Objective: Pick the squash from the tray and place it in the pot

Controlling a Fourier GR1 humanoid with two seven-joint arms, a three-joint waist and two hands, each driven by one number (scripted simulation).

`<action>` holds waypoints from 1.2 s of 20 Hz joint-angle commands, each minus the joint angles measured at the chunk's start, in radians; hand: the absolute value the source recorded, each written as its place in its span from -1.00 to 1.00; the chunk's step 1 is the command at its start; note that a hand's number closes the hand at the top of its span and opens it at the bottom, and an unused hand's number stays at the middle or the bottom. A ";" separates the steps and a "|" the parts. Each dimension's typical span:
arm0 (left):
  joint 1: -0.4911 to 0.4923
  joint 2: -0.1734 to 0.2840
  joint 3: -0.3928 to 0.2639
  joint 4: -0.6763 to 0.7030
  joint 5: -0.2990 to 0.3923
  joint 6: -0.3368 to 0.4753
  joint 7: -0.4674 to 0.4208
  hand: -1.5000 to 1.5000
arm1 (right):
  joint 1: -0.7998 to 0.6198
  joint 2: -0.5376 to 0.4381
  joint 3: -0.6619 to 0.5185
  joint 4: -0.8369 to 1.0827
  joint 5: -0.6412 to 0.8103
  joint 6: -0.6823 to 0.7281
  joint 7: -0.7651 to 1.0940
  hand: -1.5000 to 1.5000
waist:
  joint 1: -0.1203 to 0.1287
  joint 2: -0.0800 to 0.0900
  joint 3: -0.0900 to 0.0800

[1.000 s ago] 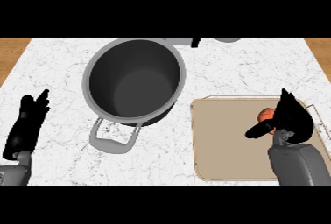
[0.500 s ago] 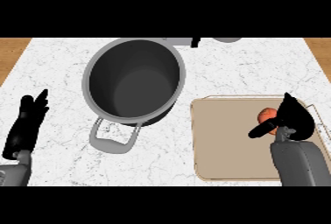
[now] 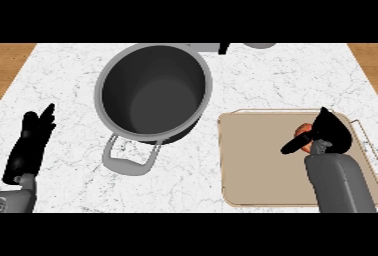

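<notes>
Head view shows the squash (image 3: 302, 131) as an orange patch on the tray (image 3: 255, 165), mostly covered by my right hand (image 3: 328, 132). It lies under and just left of that palm, so its long axis is hidden. Whether my fingers close round it, I cannot tell. The pot (image 3: 153, 92) stands up and to the left, apart from the tray. My left hand (image 3: 29, 145) rests spread at the left edge, far off.

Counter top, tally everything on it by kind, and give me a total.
Pot: 1
Tray: 1
Squash, mostly hidden behind the right hand: 1
Grey objects cut off at the top edge: 2
Total: 5
</notes>
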State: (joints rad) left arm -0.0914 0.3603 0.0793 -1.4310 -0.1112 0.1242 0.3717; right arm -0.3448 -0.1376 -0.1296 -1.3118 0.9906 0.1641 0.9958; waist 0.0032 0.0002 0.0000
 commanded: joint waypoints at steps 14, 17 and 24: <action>0.005 -0.035 0.067 -0.002 -0.025 -0.063 -0.019 0.00 | 0.006 -0.104 -0.008 0.158 0.020 -0.121 -0.166 1.00 | 0.001 0.001 0.000; 0.024 -0.068 0.033 -0.042 -0.067 -0.038 0.014 0.00 | -0.024 -0.057 0.061 0.093 0.077 -0.088 -0.066 1.00 | 0.001 -0.001 0.000; 0.014 -0.032 0.060 -0.119 -0.048 -0.085 0.078 0.00 | 0.026 -0.096 0.128 0.019 0.110 -0.087 -0.180 1.00 | 0.002 -0.003 0.000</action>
State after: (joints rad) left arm -0.0966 0.3143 0.1363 -1.4704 -0.1681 0.0619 0.4026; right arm -0.3420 -0.2251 -0.0556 -1.2508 1.0849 0.0616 0.8761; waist 0.0027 -0.0028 -0.0018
